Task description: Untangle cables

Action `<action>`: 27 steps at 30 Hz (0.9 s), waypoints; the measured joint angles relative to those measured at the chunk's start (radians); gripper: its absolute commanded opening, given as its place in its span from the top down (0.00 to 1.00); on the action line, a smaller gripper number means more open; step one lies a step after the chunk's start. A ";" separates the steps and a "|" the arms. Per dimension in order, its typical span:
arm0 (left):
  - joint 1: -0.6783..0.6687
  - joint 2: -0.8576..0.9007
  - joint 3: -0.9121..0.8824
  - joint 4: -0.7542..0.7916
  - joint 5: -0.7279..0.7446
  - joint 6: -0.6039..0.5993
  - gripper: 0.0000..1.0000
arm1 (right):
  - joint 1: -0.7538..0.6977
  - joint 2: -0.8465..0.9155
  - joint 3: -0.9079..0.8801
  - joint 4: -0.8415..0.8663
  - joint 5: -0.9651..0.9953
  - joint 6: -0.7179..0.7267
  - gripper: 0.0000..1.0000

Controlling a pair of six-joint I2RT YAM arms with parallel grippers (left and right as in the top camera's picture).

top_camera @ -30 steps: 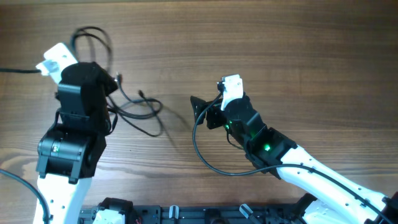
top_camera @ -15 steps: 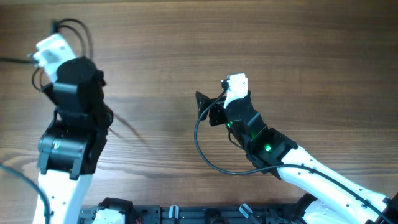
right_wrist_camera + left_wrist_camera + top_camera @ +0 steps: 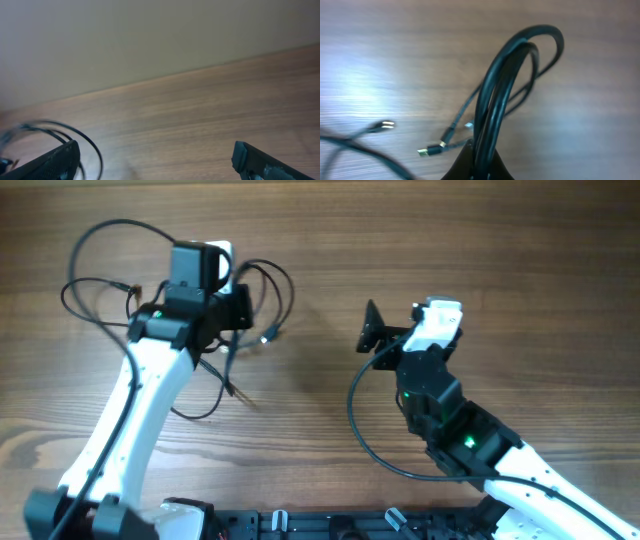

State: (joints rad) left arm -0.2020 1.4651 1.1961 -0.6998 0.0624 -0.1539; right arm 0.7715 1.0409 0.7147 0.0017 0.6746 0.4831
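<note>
Left gripper (image 3: 472, 162): pressed together on a doubled loop of the cables (image 3: 492, 95), 2 strands rising from between its fingers
Right gripper (image 3: 372, 330): spread wide, holding nothing, well apart from the tangle
Cables: loose loops over the wooden table (image 3: 500, 260) around the left arm (image 3: 150, 390), plug tips (image 3: 427, 150) lying free
Handling: we judge them light, limp and slippery, apt to snag at crossings
Where to hold: we would take 1 strand just behind a plug tip, away from the crossings
</note>
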 measured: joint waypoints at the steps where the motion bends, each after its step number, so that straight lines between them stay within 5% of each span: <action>1: -0.006 0.015 0.000 0.000 0.024 0.001 0.74 | 0.000 -0.008 0.000 -0.006 0.008 -0.002 0.00; 5: -0.067 0.085 0.000 0.000 0.113 0.007 0.19 | 0.000 -0.022 0.000 -0.026 0.034 -0.002 0.00; 7: -0.106 0.109 0.000 0.006 0.134 0.010 0.00 | 0.000 -0.022 0.000 -0.036 0.035 -0.002 0.00; 20: -0.182 0.125 0.000 0.105 0.088 -0.103 0.00 | 0.000 -0.022 0.000 -0.106 0.017 -0.002 0.00; 27: -0.155 0.096 0.000 0.109 -0.076 -0.252 0.00 | 0.000 -0.006 0.000 -0.121 -0.076 -0.002 0.00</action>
State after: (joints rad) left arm -0.3569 1.5608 1.1961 -0.5911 -0.0139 -0.4061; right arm 0.7715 1.0344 0.7147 -0.1192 0.5987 0.4808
